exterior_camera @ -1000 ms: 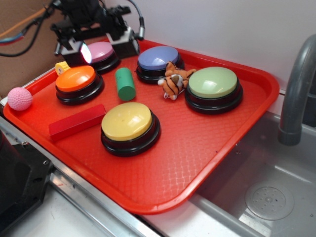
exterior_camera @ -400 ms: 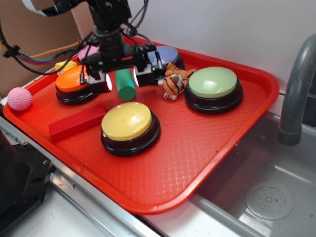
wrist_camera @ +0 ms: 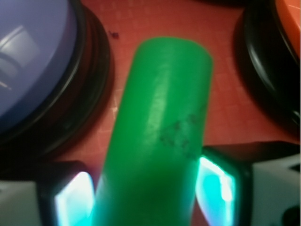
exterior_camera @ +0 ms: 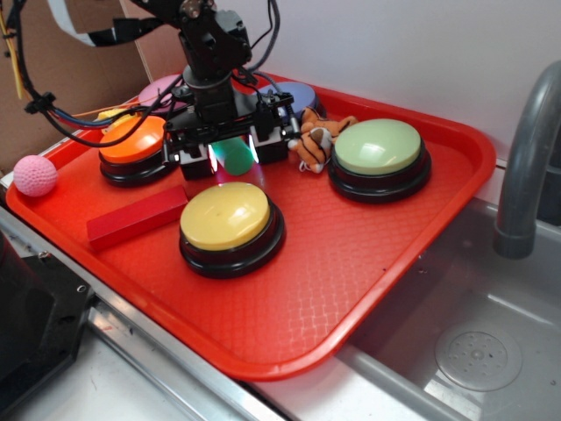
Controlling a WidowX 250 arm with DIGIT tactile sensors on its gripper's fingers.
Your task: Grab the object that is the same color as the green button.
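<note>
The black end effector [exterior_camera: 231, 151] stands low over the red plastic tray [exterior_camera: 377, 263], which sits on the bench toward its back left corner beside a steel sink. Its two fingers straddle the small matte green cylinder block [exterior_camera: 234, 155], one on each side. The exterior view shows only the rounded end of the green block between the lit pads, with the arm's body hiding the rest.

The wrist view fills that gap: the green cylinder block [wrist_camera: 160, 132] lies on its side on the tray floor, running lengthwise between the glowing fingertips [wrist_camera: 217, 188], which sit just beside its curved flanks. Whether they press on it or only flank it cannot be told. The same view shows the blue-purple dome button [wrist_camera: 33, 61] to one side and an orange dome button [wrist_camera: 287, 28] to the other.

Only the exterior view shows the pale sage-green dome button on its black base [exterior_camera: 379, 147] toward the tray's right rear, with a small toy tiger [exterior_camera: 317, 140] between it and the end effector, and the yellow dome button [exterior_camera: 225, 217] in front.
</note>
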